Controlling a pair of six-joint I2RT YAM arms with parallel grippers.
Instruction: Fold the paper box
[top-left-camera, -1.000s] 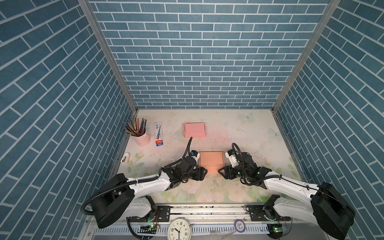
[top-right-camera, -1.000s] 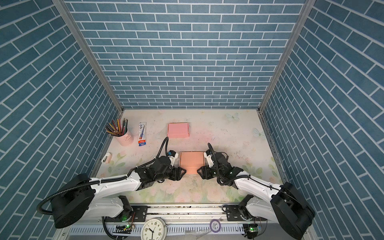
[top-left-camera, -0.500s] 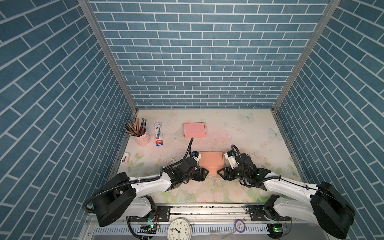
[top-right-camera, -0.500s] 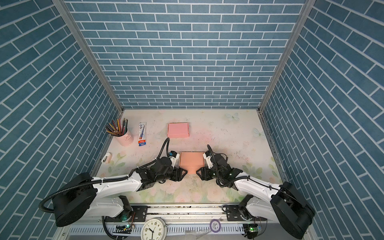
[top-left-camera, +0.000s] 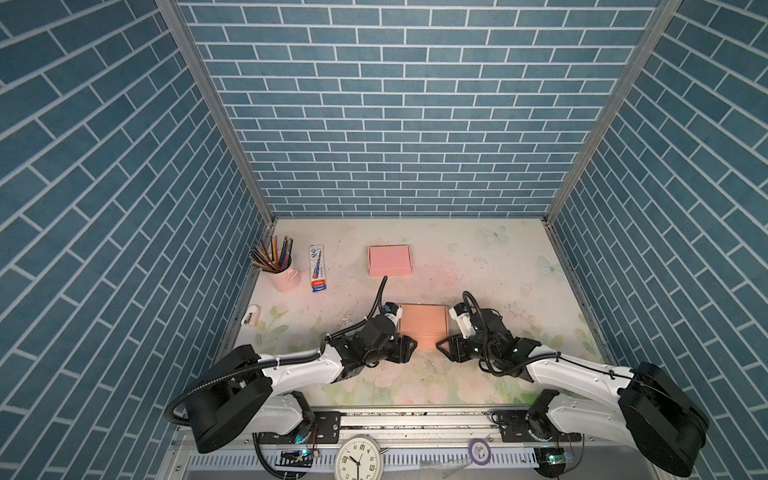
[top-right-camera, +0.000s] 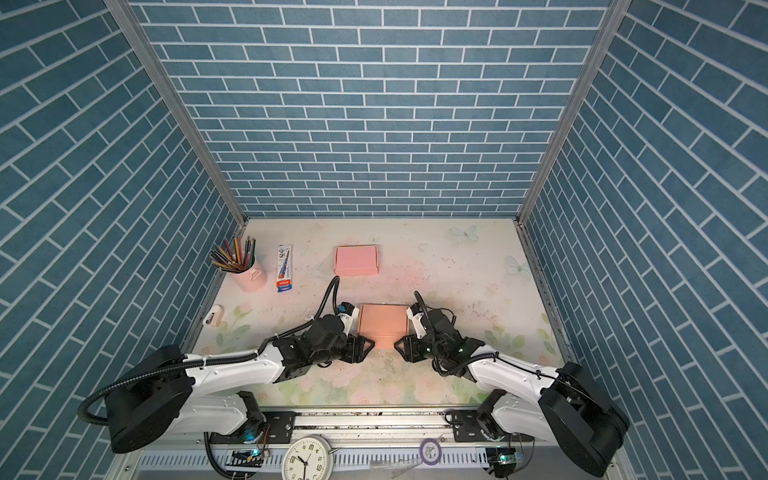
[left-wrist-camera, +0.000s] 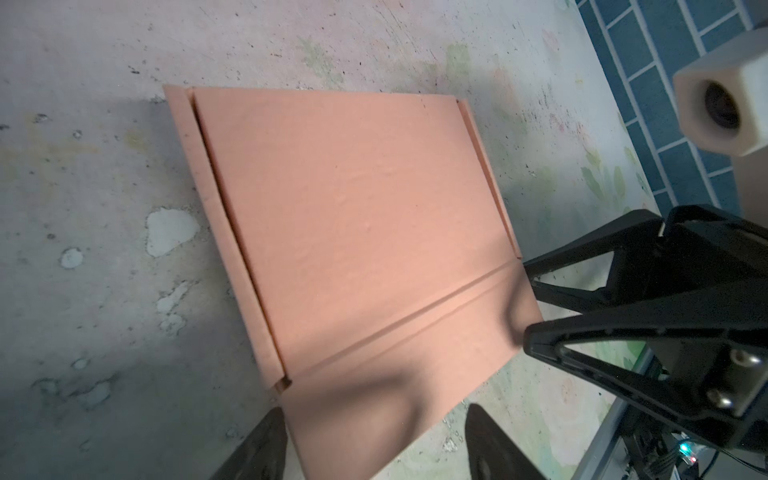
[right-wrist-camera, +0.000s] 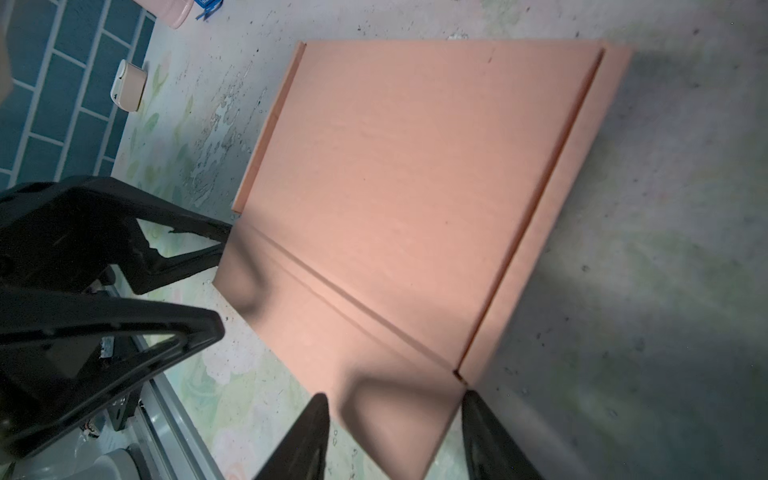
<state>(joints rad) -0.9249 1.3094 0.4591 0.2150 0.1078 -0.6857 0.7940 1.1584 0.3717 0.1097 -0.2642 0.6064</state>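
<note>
The paper box (top-left-camera: 423, 325) is a partly folded salmon cardboard box with its lid down, lying at the table's front centre in both top views (top-right-camera: 383, 323). A narrow front flap (top-left-camera: 427, 342) sticks out toward me. My left gripper (top-left-camera: 409, 347) is at the flap's left and my right gripper (top-left-camera: 444, 347) at its right, tips facing each other. In the left wrist view the flap (left-wrist-camera: 374, 399) lies between the open left gripper's (left-wrist-camera: 374, 446) fingers (left-wrist-camera: 257, 449). In the right wrist view the flap's corner (right-wrist-camera: 399, 415) sits between the open right gripper's (right-wrist-camera: 395, 436) fingers (right-wrist-camera: 486, 440).
A folded pink box (top-left-camera: 389, 260) sits at the back centre. A pink cup of pencils (top-left-camera: 282, 270), a blue-white packet (top-left-camera: 318, 268) and a small beige item (top-left-camera: 250, 321) stand along the left wall. A clock (top-left-camera: 358, 459) and a tape roll (top-left-camera: 480, 450) lie on the front rail.
Both grippers have stayed beside the front flap with only small shifts. The right jaws have narrowed somewhat; the left jaws have narrowed slightly. The box has not moved.
</note>
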